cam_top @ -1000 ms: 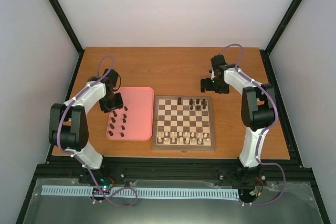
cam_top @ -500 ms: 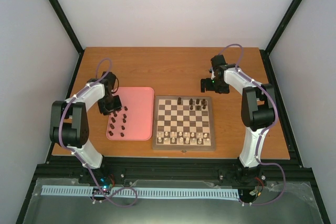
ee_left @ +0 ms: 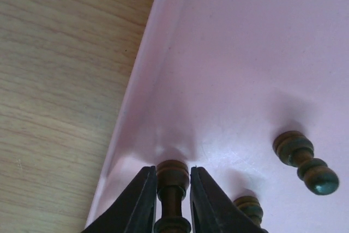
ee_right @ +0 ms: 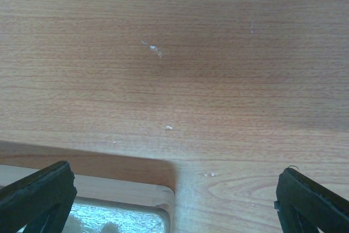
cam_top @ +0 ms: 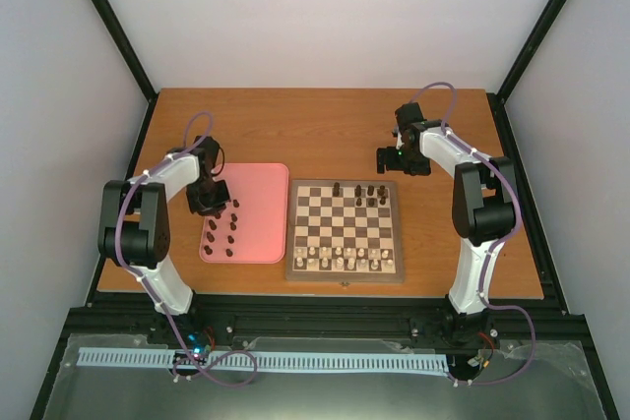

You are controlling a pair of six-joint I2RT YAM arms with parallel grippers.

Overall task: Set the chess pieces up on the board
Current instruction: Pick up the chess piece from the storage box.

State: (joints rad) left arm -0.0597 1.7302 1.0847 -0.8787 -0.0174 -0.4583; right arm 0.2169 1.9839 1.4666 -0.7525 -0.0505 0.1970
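My left gripper (cam_top: 209, 200) is low over the far left part of the pink tray (cam_top: 261, 206). In the left wrist view its fingers (ee_left: 143, 195) close from both sides on a dark chess piece (ee_left: 173, 177) at the tray's left wall. Two more dark pieces (ee_left: 305, 162) lie nearby, and several stand on the tray (cam_top: 231, 230). The board (cam_top: 345, 275) holds several dark pieces (cam_top: 371, 192) on its far rows. My right gripper (cam_top: 401, 159) is open and empty above the table behind the board's far right corner.
Cream-white pieces (cam_top: 340, 261) fill the board's near rows. In the right wrist view (ee_right: 173, 178) there is bare wooden table (ee_right: 180, 69), with the board's corner (ee_right: 109, 192) at the bottom left. Black frame posts stand at the table's edges.
The left arm's gripper has moved down slightly toward the tray. The right arm has not moved.
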